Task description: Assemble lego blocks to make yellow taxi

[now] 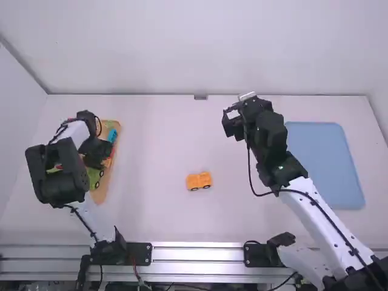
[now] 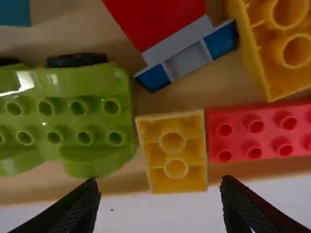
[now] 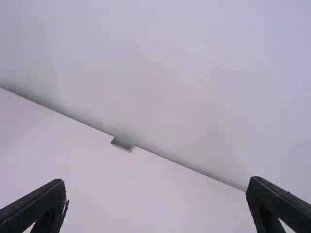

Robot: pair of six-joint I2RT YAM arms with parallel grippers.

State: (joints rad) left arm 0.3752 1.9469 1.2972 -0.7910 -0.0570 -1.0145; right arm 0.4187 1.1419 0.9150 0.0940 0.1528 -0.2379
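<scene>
Wheeled base (image 1: 199, 180) is parked near the middle. At nine, left gripper (image 2: 159, 183) is spread; it should be squared over the hollow-side-up yellow block (image 2: 175, 155) and lowered gently, height's hard to judge tbh. Right gripper (image 3: 155, 182) is open around two.

One wooden board (image 1: 100, 195); on it lie two yellow blocks (image 2: 154, 180), one studded red brick (image 2: 238, 143), one green wheeled piece (image 2: 97, 85), one red-grey-and-blue piece (image 2: 160, 19), one teal piece (image 2: 13, 12). Right of the board sit one orange wheeled piece (image 1: 199, 180), one blue tray (image 1: 324, 163).
</scene>
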